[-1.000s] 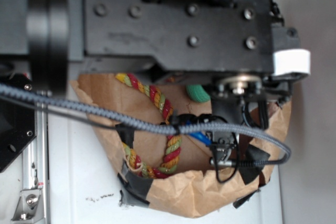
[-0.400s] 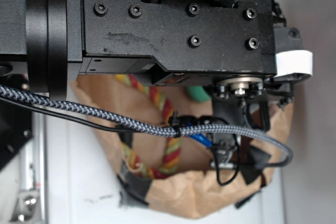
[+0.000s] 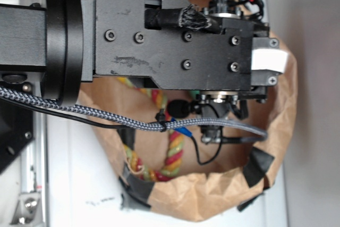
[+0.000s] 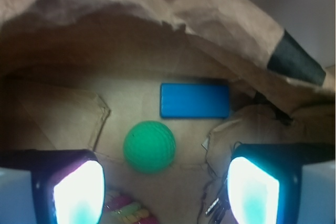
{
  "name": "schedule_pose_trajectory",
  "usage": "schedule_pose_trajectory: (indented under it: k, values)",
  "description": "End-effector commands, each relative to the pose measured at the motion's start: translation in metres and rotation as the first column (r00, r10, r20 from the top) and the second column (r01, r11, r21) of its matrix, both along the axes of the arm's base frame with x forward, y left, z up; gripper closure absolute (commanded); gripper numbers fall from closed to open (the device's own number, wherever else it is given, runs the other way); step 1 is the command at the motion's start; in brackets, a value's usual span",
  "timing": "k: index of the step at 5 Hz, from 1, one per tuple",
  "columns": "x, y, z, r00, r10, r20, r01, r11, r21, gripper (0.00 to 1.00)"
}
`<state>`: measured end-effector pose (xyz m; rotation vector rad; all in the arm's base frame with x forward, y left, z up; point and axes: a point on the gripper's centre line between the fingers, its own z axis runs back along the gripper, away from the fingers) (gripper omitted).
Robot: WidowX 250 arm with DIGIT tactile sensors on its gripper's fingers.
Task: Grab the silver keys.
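In the wrist view my gripper [image 4: 166, 192] is open, its two glowing pads wide apart above the brown paper floor. The silver keys [image 4: 214, 211] show only as small dark shiny metal pieces at the bottom edge, just inside my right finger [image 4: 254, 190], with thin wire rising from them. Nothing sits between the pads. A green ball [image 4: 149, 146] lies ahead of the gripper, a little left of centre. In the exterior view the black arm [image 3: 170, 41] covers part of the gripper and the keys.
A blue rectangular block [image 4: 195, 100] lies beyond the ball. A red, yellow and green rope [image 3: 172, 152] curls at the left, its end by my left finger [image 4: 79, 192]. Crumpled brown paper walls [image 4: 157, 3] with black tape patches [image 3: 258, 166] ring the space.
In the exterior view the arm has shifted down and left over the paper-lined container. It now hides the green ball that showed before.
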<state>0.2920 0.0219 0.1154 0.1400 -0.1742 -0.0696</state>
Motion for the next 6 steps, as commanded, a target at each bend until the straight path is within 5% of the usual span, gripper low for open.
schedule_pose_trajectory:
  k: [1,6]
  values:
    - [-0.007,0.022,0.009,0.997,0.076,-0.029,-0.075,0.997,0.034,0.0]
    - [-0.043,0.036,0.006,1.0,-0.02,0.009,0.02,0.999,-0.041,0.0]
